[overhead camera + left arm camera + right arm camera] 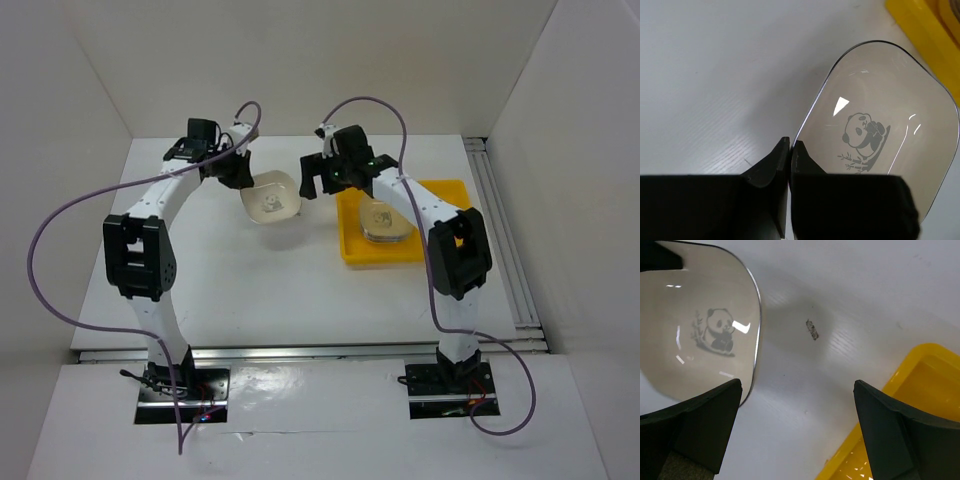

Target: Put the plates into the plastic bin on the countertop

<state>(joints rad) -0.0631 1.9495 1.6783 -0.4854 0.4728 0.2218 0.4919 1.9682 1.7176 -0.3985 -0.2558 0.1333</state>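
Note:
My left gripper (240, 172) is shut on the rim of a cream plate (272, 203) with a panda mark, holding it tilted over the countertop (250, 275) left of the plastic bin (400, 258). The left wrist view shows the gripper (790, 146) pinching the plate's edge (880, 125). My right gripper (315, 182) is open and empty, between that plate and the bin. In the right wrist view, that gripper (797, 390) hovers over bare table, the plate (700, 330) at its left, the bin (912, 372) at its right. A stack of plates (385, 222) lies in the bin.
White walls stand at the left, back and right. A metal rail (505, 240) runs along the table's right side. A small dark scuff (812, 329) marks the table near the right gripper. The bin's corner (925, 30) shows in the left wrist view.

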